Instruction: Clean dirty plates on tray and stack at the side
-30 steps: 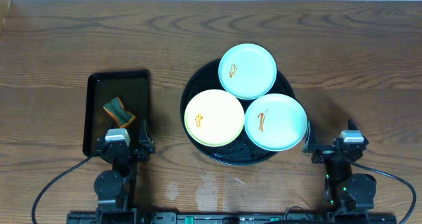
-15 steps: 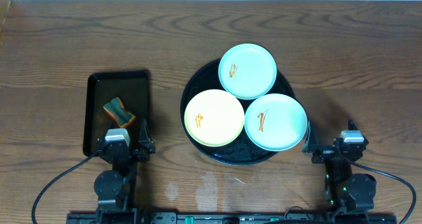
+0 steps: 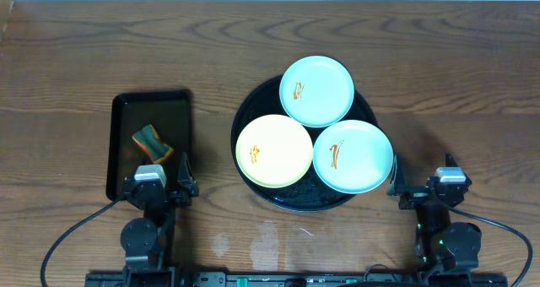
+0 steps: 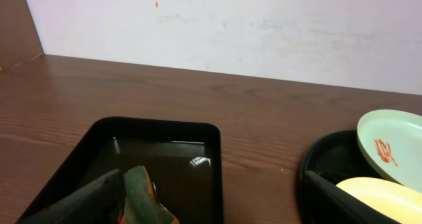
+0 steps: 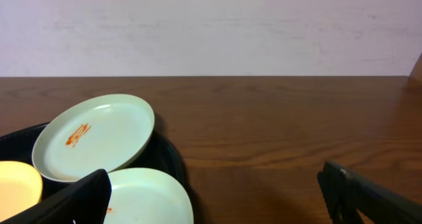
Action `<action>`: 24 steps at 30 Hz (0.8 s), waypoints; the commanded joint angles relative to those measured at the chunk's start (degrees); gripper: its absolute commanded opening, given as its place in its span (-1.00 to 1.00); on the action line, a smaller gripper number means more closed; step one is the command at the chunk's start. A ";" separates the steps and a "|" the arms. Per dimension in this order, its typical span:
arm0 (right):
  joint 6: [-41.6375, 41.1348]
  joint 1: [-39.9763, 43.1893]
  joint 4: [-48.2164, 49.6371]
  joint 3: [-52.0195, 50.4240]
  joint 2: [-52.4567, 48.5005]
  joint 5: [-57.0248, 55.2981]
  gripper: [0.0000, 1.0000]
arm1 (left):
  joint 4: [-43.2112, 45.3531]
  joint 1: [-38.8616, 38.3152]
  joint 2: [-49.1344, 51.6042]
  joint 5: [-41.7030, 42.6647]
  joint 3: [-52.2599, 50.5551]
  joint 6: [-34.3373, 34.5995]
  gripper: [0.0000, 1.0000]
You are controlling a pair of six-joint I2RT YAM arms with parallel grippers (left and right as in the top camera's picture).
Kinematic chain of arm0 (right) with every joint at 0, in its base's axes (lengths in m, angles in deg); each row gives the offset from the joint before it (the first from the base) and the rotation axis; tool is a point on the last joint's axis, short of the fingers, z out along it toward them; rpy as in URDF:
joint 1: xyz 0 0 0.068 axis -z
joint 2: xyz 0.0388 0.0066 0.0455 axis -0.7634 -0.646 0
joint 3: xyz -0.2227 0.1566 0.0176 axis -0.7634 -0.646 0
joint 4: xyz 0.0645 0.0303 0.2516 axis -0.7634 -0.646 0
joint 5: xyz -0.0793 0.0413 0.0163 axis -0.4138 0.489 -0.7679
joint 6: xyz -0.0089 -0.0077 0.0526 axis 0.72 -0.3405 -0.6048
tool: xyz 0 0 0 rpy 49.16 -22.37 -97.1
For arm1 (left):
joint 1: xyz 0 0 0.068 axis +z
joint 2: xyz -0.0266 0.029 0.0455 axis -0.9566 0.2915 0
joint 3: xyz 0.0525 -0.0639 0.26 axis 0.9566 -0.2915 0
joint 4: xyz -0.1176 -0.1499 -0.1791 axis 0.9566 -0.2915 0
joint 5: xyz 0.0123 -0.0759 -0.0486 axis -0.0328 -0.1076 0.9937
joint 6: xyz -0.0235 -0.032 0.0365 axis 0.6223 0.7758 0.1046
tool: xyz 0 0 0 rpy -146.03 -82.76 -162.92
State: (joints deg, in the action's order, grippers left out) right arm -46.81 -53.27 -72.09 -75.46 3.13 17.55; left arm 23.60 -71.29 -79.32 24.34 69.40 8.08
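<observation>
**Entry: both arms parked at the near edge, three soiled plates on the round tray**

Overhead view. The large round glossy black tray [image 3: 297, 201] sat right of centre on the brown wood-grain tabletop [image 3: 84, 59]. It carried all three small round plastic plates:
- pale mint-green plate at the far side [image 3: 316, 91], overhanging the far rim
- pale yellow plate on the left [image 3: 274, 150]
- second pale mint-green plate on the near right [image 3: 353, 156], overhanging the right rim

Each plate bore a small orange-brown smear. The three edges met near the tray's centre; which edge lay over which could not be told from above. In the right wrist view the far mint plate appeared tilted, its far edge raised.

No plate lay on the bare tabletop.

To the left, well apart from the round tray, lay a smaller rectangular black tray [image 3: 169, 118]. A green-and-orange sponge [image 3: 152, 143] rested in its near half.

Left gripper [image 3: 159, 181]: at the near end of the rectangular tray, jaws spread wide, nothing between them. The sponge lay just ahead of its left finger in the wrist view.

Right gripper [image 3: 426, 186]: near the table's near edge, just beside the near-right mint plate, jaws spread wide, holding nothing.

A plain white wall [image 4: 264, 33] backed the table.
</observation>
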 commanded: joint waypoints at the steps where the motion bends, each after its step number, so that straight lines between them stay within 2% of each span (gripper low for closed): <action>1: 0.59 0.26 -0.22 -0.07 0.02 0.26 0.98 | -2.49 -0.24 -0.31 -0.28 -0.66 -0.07 0.68; 8: 0.59 0.26 -0.22 -0.07 0.02 0.26 0.99 | -2.03 -0.24 -0.31 -0.11 -0.63 0.15 0.68; 11: 0.59 0.26 -0.22 -0.07 0.02 0.24 0.99 | -1.90 -0.24 -0.31 3.74 -0.63 3.72 0.68; 18: 0.59 0.26 -0.22 -0.07 0.02 0.24 0.98 | 4.63 -0.24 -0.31 8.94 -0.61 4.44 0.69; 24: 0.59 0.26 -0.22 -0.07 0.02 0.24 0.99 | 13.53 -0.24 -0.31 8.90 -0.59 4.44 0.68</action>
State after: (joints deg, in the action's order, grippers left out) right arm -46.81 -53.27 -72.11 -75.46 3.13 17.55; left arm 33.98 -71.29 -79.32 31.86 69.03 11.89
